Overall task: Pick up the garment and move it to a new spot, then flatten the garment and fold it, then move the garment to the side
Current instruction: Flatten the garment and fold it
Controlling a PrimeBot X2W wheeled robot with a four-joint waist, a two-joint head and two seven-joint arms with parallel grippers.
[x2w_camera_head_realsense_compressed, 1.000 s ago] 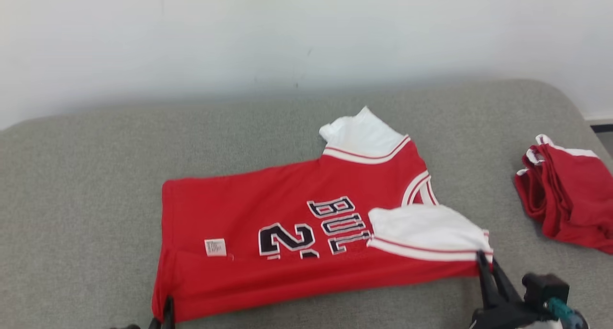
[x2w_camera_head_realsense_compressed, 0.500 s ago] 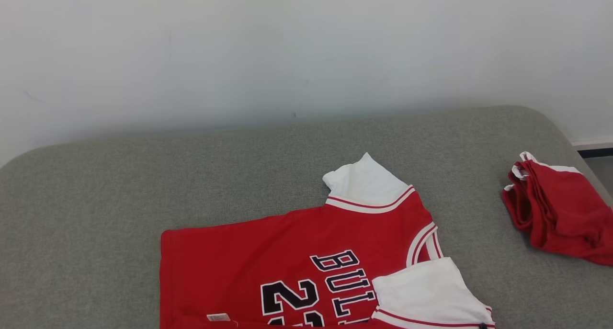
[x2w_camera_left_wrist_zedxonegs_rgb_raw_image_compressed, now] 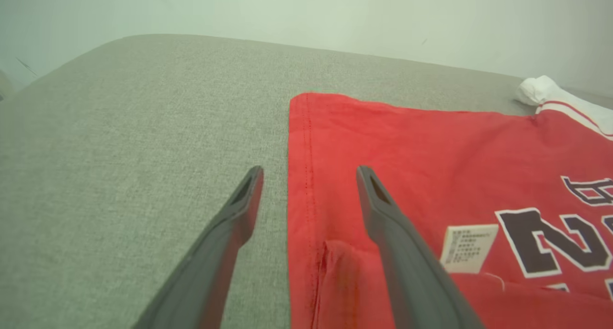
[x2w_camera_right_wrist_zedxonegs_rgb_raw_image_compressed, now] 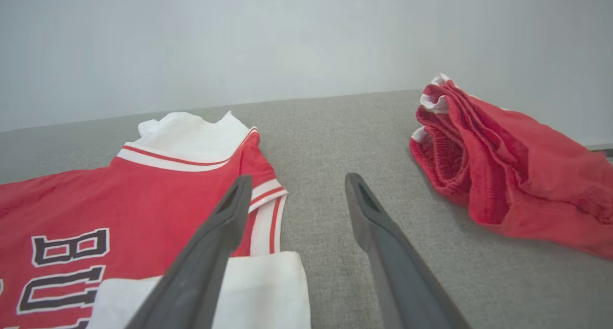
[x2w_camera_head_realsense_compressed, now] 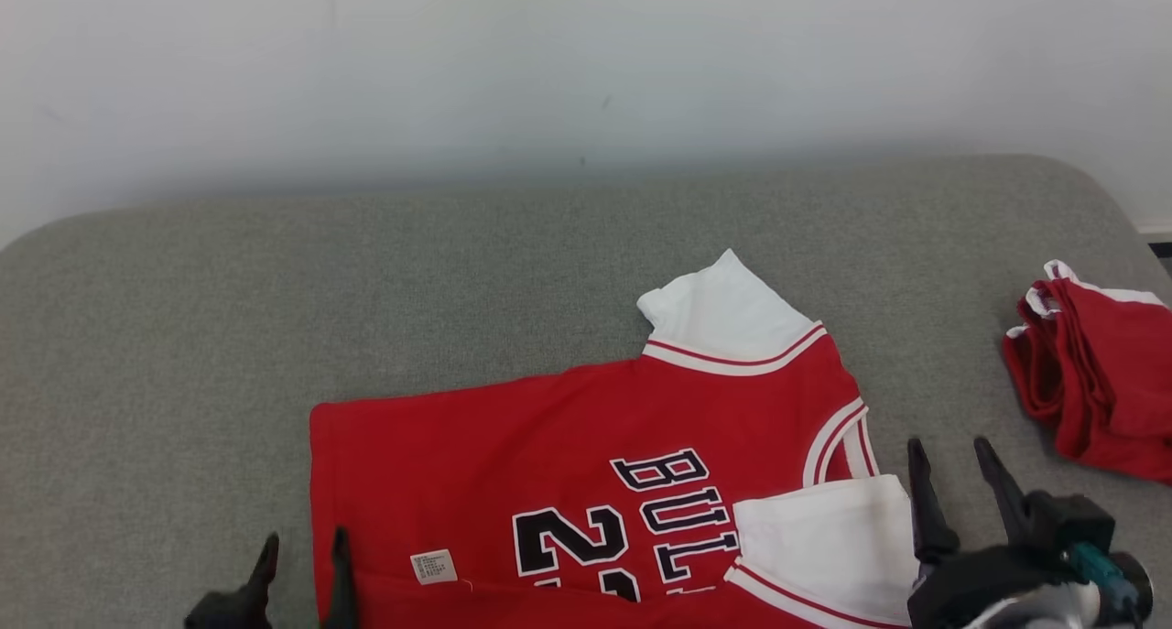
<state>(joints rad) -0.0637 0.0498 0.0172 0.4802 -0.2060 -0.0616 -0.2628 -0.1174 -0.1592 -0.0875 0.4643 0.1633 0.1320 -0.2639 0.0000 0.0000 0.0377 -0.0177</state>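
The garment (x2w_camera_head_realsense_compressed: 549, 446) is a red jersey with white sleeves and dark lettering, lying flat on the grey cushion with its near edge folded over. My left gripper (x2w_camera_head_realsense_compressed: 304, 547) stands open at the jersey's left hem, its dark fingers straddling the hem (x2w_camera_left_wrist_zedxonegs_rgb_raw_image_compressed: 306, 175) with nothing between them. My right gripper (x2w_camera_head_realsense_compressed: 954, 460) is open beside the collar and near white sleeve (x2w_camera_head_realsense_compressed: 824, 537); in the right wrist view the right gripper (x2w_camera_right_wrist_zedxonegs_rgb_raw_image_compressed: 297, 180) has one finger over the collar trim (x2w_camera_right_wrist_zedxonegs_rgb_raw_image_compressed: 266, 209) and the other over bare cushion. Neither holds cloth.
A second red garment (x2w_camera_head_realsense_compressed: 1099, 373) lies bunched at the cushion's right end, also seen as a red bundle (x2w_camera_right_wrist_zedxonegs_rgb_raw_image_compressed: 493, 166) to the right of my right fingers. The grey cushion (x2w_camera_head_realsense_compressed: 275, 318) stretches bare to the left and back, ending at a pale wall (x2w_camera_head_realsense_compressed: 549, 61).
Both grippers have opened and let go of the jersey's folded near edge, which now lies on the cushion. The head camera has shifted between frames.
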